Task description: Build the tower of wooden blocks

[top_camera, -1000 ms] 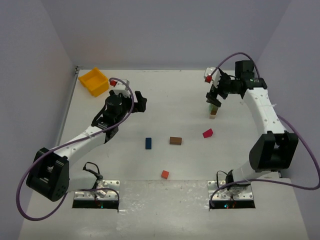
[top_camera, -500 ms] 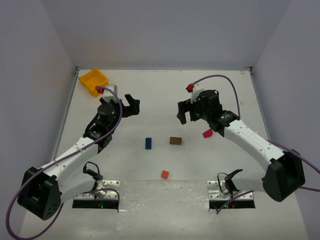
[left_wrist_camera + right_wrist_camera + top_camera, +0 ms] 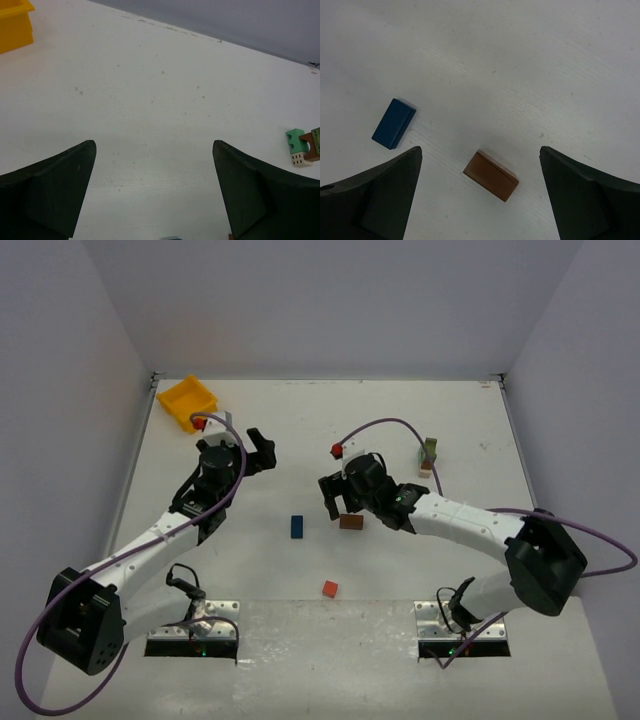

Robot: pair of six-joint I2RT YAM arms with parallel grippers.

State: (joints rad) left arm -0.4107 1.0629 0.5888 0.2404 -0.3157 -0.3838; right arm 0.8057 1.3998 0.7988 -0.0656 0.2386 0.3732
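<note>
The small tower (image 3: 428,455) stands at the back right: a green arch block on a pale block. It also shows at the right edge of the left wrist view (image 3: 300,149). My right gripper (image 3: 331,502) is open and empty, low over the brown block (image 3: 351,522). In the right wrist view the brown block (image 3: 491,175) lies flat between my open fingers (image 3: 375,195). The blue block (image 3: 297,526) (image 3: 394,123) lies just left of it. The orange-red block (image 3: 329,588) lies nearer the front. My left gripper (image 3: 258,450) (image 3: 155,200) is open and empty. The magenta block is hidden.
A yellow plastic bin (image 3: 188,402) sits at the back left corner, and its edge shows in the left wrist view (image 3: 12,25). Grey walls close in the white table (image 3: 330,430) on three sides.
</note>
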